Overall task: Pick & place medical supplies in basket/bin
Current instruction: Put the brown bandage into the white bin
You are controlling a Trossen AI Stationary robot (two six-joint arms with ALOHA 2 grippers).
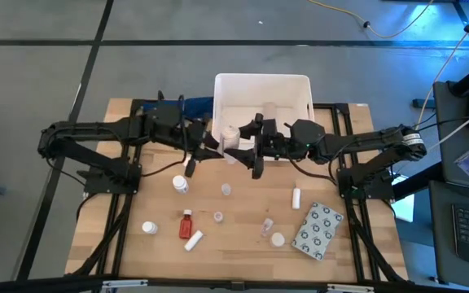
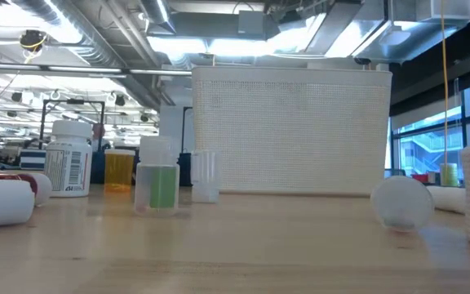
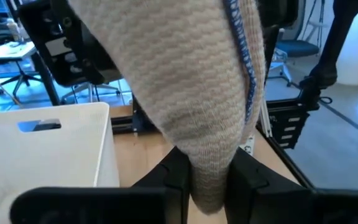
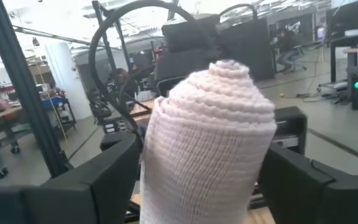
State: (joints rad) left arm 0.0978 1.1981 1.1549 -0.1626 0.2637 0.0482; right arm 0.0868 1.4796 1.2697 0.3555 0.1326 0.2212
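From above, you look straight down on the whole table (image 1: 243, 244), both arms reaching in from nine and three o'clock toward the white tub (image 1: 263, 89) at twelve. Your low camera sits at tabletop height, facing level across to that same tub (image 2: 290, 131), with nearby bottles looming large. Each wrist camera looks forward, pressed very close: the left onto beige knit fabric (image 3: 185, 93) beside the tub's handle slot, the right onto a rolled bandage (image 4: 207, 143).
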